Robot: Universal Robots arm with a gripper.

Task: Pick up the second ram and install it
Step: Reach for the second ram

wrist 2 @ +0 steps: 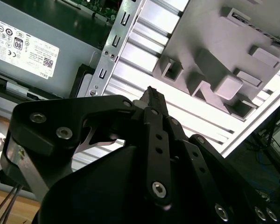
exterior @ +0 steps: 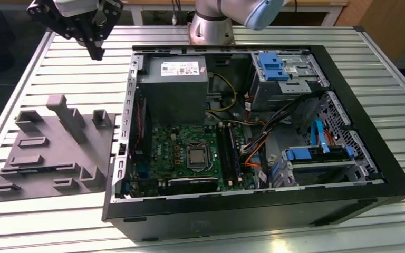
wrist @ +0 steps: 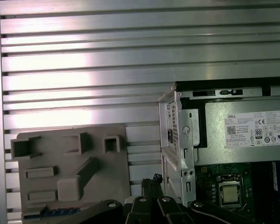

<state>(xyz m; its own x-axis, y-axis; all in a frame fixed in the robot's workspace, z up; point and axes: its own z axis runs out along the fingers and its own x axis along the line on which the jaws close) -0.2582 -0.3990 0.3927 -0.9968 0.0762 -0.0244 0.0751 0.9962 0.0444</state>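
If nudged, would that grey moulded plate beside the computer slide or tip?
Probably slide: the grey fixture plate lies flat and wide on the slatted metal table. It looks like one rigid moulded piece, so likely stiff, not floppy. Its tall posts might snag a sideways push.

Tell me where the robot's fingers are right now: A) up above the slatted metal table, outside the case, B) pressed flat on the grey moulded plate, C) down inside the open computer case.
A: in the exterior view the gripper hangs above the slatted table, outside the computer case and off the grey plate.
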